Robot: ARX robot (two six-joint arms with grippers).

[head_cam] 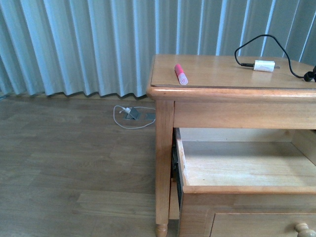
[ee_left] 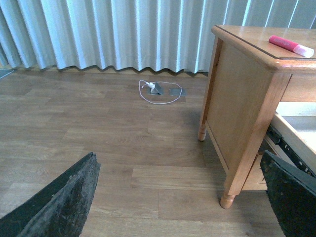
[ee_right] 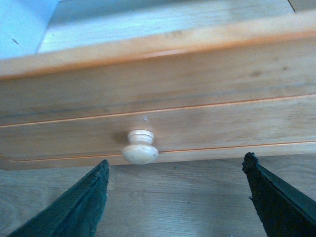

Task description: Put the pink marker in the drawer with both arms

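Left fingers [ee_left: 64, 197]: spread wide, empty, high above floor [ee_left: 98, 128] beside table [ee_left: 242, 98]. Right fingers [ee_right: 74, 207]: spread wide, empty, facing knob [ee_right: 140, 148] of open drawer [head_cam: 247, 189]. Pink marker [head_cam: 180, 74]: on table top, front and left wrist views only

No legible text, label, brand or number anywhere, neither on the pink marker [head_cam: 180, 74] nor the charger block [head_cam: 263, 65]
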